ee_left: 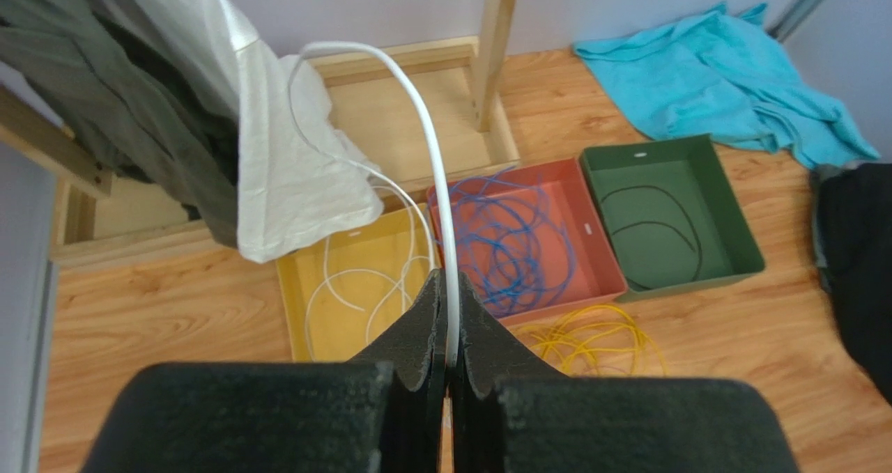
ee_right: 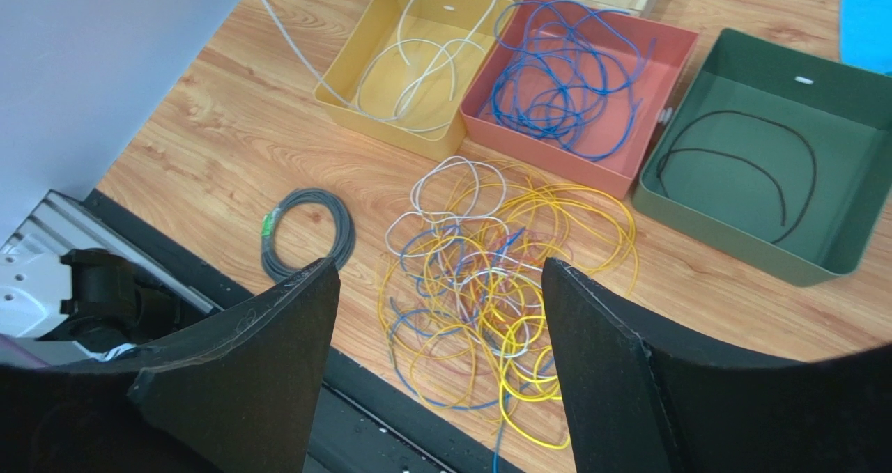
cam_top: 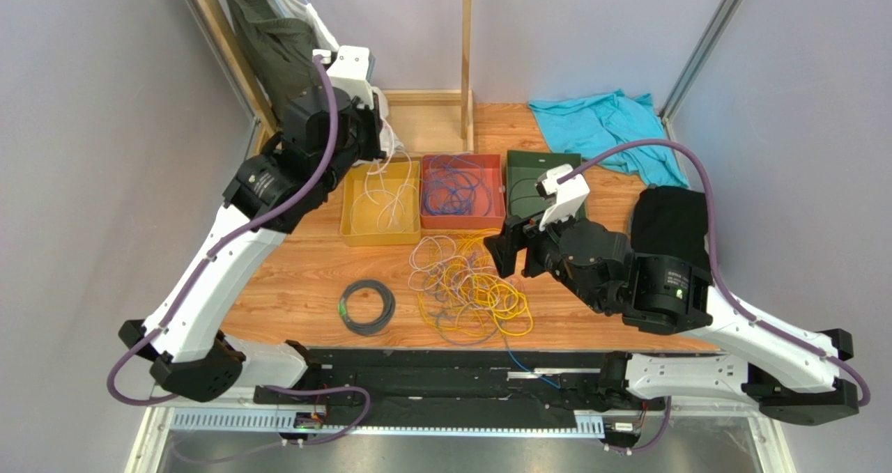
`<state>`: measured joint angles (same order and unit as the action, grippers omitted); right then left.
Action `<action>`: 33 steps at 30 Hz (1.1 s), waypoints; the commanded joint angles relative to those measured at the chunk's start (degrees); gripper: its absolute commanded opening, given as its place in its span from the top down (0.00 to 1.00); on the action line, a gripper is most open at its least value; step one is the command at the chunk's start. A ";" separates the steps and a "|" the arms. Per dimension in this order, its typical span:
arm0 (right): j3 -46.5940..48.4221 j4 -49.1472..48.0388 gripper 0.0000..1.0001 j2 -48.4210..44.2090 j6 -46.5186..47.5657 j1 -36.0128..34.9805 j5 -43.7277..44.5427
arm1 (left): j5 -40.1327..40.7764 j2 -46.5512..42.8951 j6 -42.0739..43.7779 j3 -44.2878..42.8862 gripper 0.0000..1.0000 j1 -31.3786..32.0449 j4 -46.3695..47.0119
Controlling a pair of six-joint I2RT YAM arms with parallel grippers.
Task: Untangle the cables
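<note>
A tangle of yellow, blue and white cables lies on the wooden table; it also shows in the right wrist view. My left gripper is raised above the yellow tray and shut on a white cable, which arcs up and drops into that tray. In the top view the left gripper is at the back left. My right gripper is open and empty above the tangle; in the top view it hovers at the tangle's right edge.
A yellow tray holds white cable, a red tray blue cables, a green tray one black cable. A grey coiled cable lies front left. Teal cloth, black cloth, a wooden frame with hanging garments stand behind.
</note>
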<state>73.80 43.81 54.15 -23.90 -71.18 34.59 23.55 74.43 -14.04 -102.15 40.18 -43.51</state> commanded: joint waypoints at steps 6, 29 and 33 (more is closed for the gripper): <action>-2.34 -1.54 0.26 -4.75 4.91 -0.01 10.67 | -2.11 6.77 0.68 -1.56 1.00 -6.69 4.04; -7.44 -4.17 0.27 -5.28 10.80 0.86 15.86 | -6.94 20.39 -1.86 9.50 1.00 -14.52 12.04; -7.62 -4.35 0.27 -4.76 10.80 1.30 15.60 | -7.81 22.86 -3.53 12.58 1.00 -17.06 11.78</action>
<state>66.39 42.11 49.19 -13.89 -70.48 49.25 17.15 95.39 -15.14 -91.15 25.34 -33.61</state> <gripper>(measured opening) 0.729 0.014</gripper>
